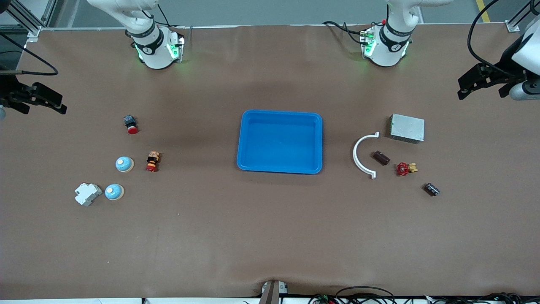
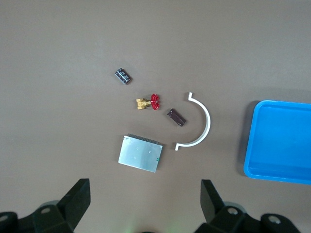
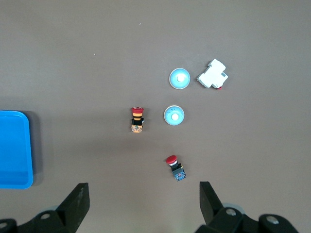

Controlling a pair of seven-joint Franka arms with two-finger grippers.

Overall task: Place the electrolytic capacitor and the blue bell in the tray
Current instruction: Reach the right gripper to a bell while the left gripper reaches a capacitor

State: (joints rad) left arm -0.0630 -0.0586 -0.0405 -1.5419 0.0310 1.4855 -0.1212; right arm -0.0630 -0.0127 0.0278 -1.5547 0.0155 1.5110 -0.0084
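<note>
Tray [image 1: 249, 143], bright blue and shallow, sits in the middle of the brown table [image 1: 270, 236] with nothing in it. Toward the right arm's end lie two blue bells: one bell [image 1: 124, 164] just beside a small red-and-orange push button [image 1: 152, 161], and the second bell [image 1: 114, 191] nearer the front camera, just beside a white plastic block [image 1: 87, 194]. A red-capped button with a dark body [image 1: 130, 124] lies farther from the camera than these. Toward the left arm's end, a dark brown capacitor [image 1: 381, 158] lies inside the curve of a white half-ring clip [image 1: 362, 155], near a red-handled brass valve [image 1: 406, 169]. A black capacitor [image 1: 431, 189] lies nearer the camera than the valve, apart from it. A grey metal box [image 1: 407, 128] sits farther from the camera than the valve, near one end of the clip. The left gripper [image 1: 485, 82] hangs over the left arm's edge of the table, its fingers [image 2: 77, 199] spread apart and holding nothing. The right gripper [image 1: 36, 99] hangs over the right arm's edge, its fingers [image 3: 77, 201] also apart and empty. Both arms wait clear of the parts.
</note>
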